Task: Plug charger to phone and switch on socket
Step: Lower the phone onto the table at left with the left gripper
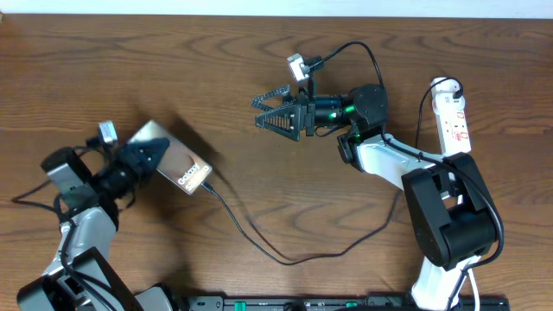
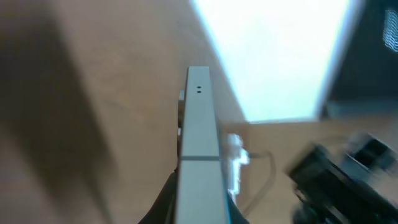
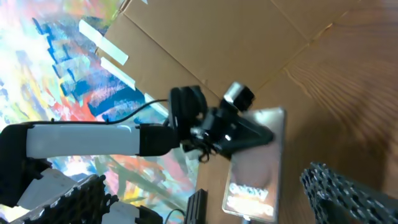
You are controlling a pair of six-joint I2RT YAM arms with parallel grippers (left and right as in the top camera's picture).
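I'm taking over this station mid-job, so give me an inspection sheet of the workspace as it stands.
Surface: wooden table, grain visible.
Job's things: phone held by one end, lettering up. The charger cable meets its free end; whether the tip is seated cannot be told. The socket is at the right edge, switch state unreadable.
Clutter: nothing seen.
Grippers: left gripper shut on the phone. The right gripper is open, empty and apart from the phone.
Cables: the charger loops across the table toward the socket. A black arm cable arcs over the right wrist.
Surroundings: cardboard and a colourful painted sheet in the right wrist view.
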